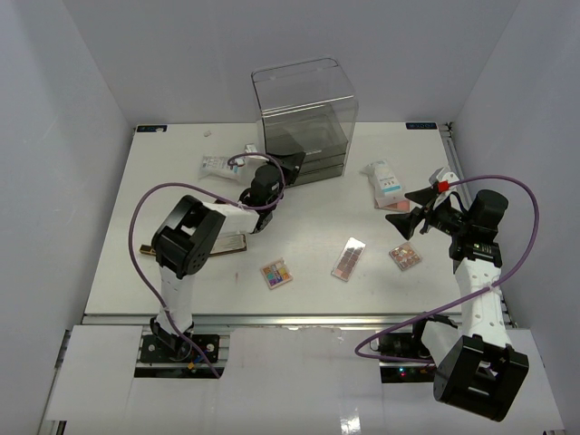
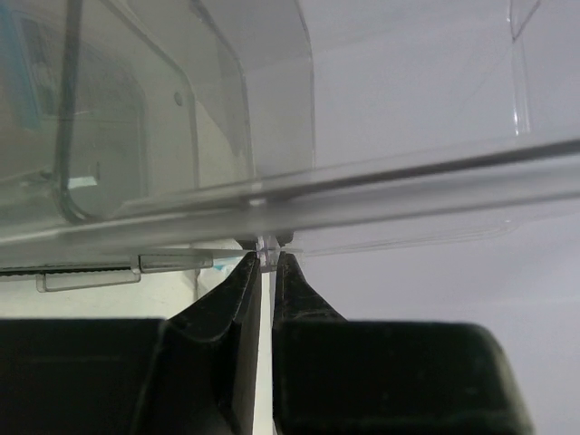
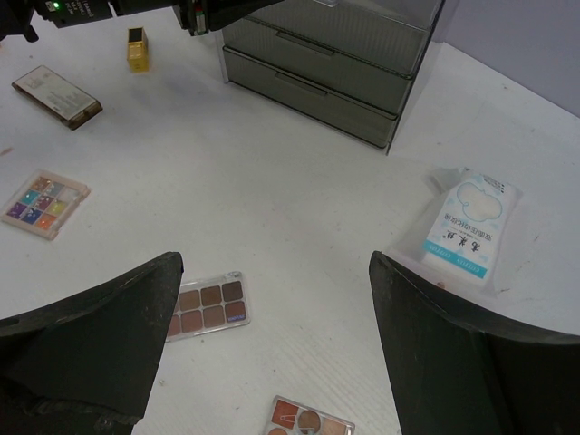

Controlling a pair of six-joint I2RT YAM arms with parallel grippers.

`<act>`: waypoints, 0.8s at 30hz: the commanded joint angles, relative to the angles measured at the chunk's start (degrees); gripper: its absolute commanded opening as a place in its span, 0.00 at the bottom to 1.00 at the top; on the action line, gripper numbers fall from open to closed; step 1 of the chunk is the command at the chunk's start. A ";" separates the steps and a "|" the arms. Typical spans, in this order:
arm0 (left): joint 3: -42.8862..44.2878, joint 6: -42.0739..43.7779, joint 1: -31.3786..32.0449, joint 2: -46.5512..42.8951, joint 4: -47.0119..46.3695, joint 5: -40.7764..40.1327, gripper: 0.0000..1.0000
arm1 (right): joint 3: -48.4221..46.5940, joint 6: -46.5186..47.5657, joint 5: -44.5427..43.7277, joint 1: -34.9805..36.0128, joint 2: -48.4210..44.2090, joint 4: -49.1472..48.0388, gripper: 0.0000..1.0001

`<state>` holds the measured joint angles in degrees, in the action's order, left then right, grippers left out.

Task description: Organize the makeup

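Evidently the clear lid had to come open before any makeup could go away, so my left fingers were pressed together on the thin clear lid tab at the front of the drawer box, pinching it edge-on so the slippery plastic would not slide out when I swung it open. My right fingers stood wide apart and held nothing, hovering above the desk to the right of the box, well forward of it; I judged that kept them ready for a pick without crowding the lid's path. None of the makeup was inside yet, as far as I could see. The white-blue packet lay just right of the box, the white tube just left of it. In front of the box, well apart from it, lay the colourful palette, the brown palette and a smaller palette, with the bronze compact in front and to the left. All sat flat and loose, easy to take from above.
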<state>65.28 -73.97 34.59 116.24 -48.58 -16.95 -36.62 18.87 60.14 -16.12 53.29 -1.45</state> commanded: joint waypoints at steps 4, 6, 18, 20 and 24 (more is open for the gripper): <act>-3.01 3.31 0.92 -10.71 -7.31 5.33 0.00 | 0.41 0.29 -0.45 -0.23 0.76 -1.45 0.90; -3.98 3.05 1.01 -12.00 -7.79 5.83 0.00 | 0.52 0.29 -0.72 -0.23 0.93 -1.56 0.90; -4.51 3.00 0.96 -16.35 -7.54 8.78 0.00 | 1.72 -7.88 -19.22 0.83 5.38 -7.10 0.93; -5.04 3.21 0.92 -17.14 -7.24 9.02 0.00 | -1.77 -9.70 -26.95 2.80 7.94 -4.46 0.94; -5.73 3.83 0.69 -18.67 -7.07 9.20 0.00 | -7.59 -11.14 -39.94 8.98 15.09 -2.45 0.93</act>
<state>60.16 -72.04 35.77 102.95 -51.96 -8.51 -37.03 11.17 37.51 -12.85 62.77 -3.87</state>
